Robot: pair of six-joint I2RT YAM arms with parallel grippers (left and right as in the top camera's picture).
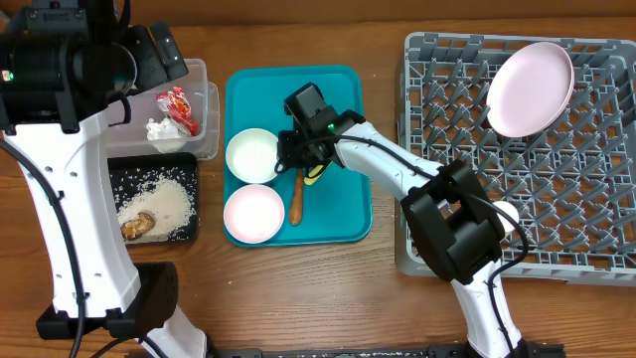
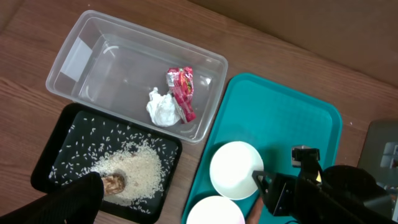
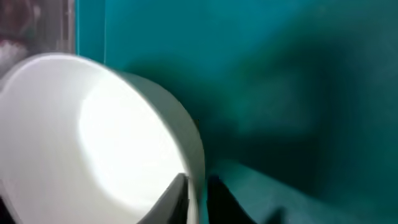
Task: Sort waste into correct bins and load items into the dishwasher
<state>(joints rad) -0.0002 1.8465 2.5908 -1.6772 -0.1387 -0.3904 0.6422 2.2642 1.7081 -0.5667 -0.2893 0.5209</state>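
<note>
My right gripper point(image 1: 284, 155) is shut on the right rim of a white bowl point(image 1: 251, 154), one finger inside and one outside point(image 3: 196, 186), on the teal tray point(image 1: 343, 99). A pinkish bowl point(image 1: 253, 213), the carrot point(image 1: 296, 199) and the yellow spoon point(image 1: 314, 177) also lie on that tray. The pink plate point(image 1: 530, 88) stands in the grey rack point(image 1: 596, 199); a white cup point(image 1: 505, 214) shows beside my right arm. The red wrapper point(image 2: 182, 90) and napkin point(image 2: 161, 107) are in the clear tub point(image 2: 74, 62). Rice point(image 2: 140, 171) and a brown scrap point(image 2: 114, 182) lie in the black tray point(image 2: 56, 162). My left gripper point(image 1: 124, 70) hovers open above the tub.
The tub and black tray sit at the left, the teal tray in the middle, the rack at the right. Bare wooden table shows along the front edge. My right arm reaches across from the rack's front left corner to the teal tray.
</note>
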